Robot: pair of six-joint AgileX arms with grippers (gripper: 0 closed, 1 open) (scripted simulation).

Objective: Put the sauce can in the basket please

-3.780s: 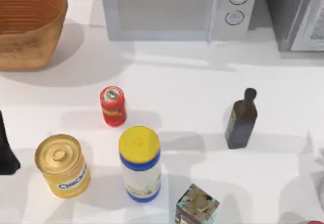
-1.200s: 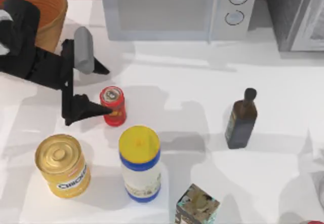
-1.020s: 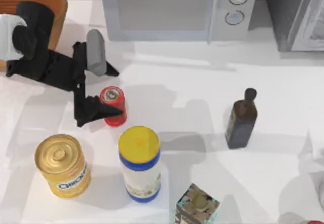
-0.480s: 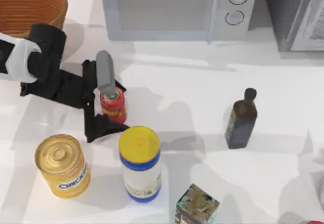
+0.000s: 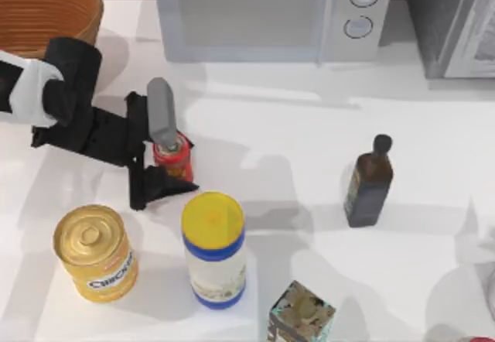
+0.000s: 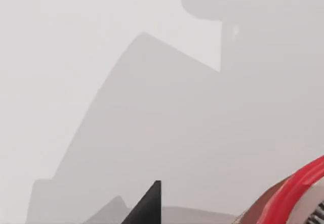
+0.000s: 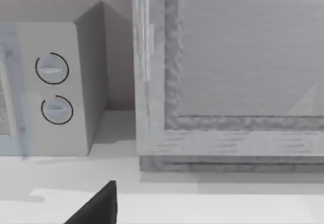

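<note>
The small red sauce can [image 5: 181, 167] stands upright left of the table's middle. My left gripper [image 5: 175, 161] reaches in from the left and is closing around the sauce can: one black finger [image 5: 161, 113] is on its far side and the other on its near side. In the left wrist view the can's red rim [image 6: 296, 193] sits close beside a black fingertip [image 6: 148, 203]. The wicker basket [image 5: 83, 26] stands at the far left corner, behind the left arm. My right gripper [image 7: 98, 208] is parked off to the right, facing the microwave and cabinet.
A gold chicken can [image 5: 94, 254] and a white bottle with a yellow lid [image 5: 214, 249] stand just in front of the sauce can. A dark bottle [image 5: 369, 181] is at the right, a patterned box [image 5: 302, 316] at the front, and a microwave [image 5: 263, 13] along the back.
My left arm came in from the basket side, lowered around the sauce can, and its fingers closed in on the can. The can has not moved.
</note>
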